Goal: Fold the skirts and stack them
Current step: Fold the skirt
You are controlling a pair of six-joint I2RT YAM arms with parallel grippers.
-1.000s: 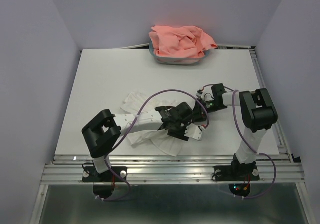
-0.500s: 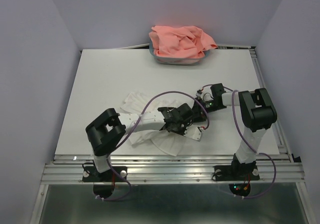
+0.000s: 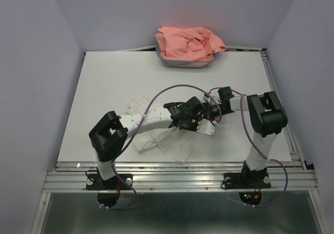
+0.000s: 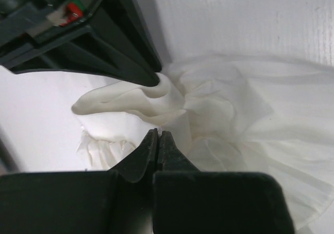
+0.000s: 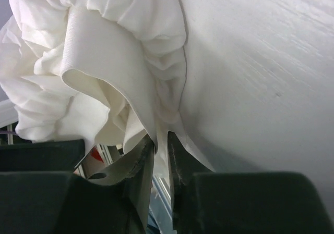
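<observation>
The white pleated skirt lies crumpled on the table's near middle, and its right part is gathered up between both grippers. My left gripper reaches across the skirt; in the left wrist view its tips are pressed together on a bunched edge of the white skirt. My right gripper sits just beyond it, fingers nearly together with a fold of the white skirt pinched between them. The salmon-pink skirt is heaped in the tub at the table's far edge.
The teal tub stands at the far middle edge under the pink skirt. The right arm's dark fingers crowd the upper left of the left wrist view. Purple cables loop above the arms. Metal rails run along the near edge.
My left gripper has shut and moved a little farther away, close to the right gripper. The skirt's right end has bunched up between them. The right jaws have narrowed on the cloth.
</observation>
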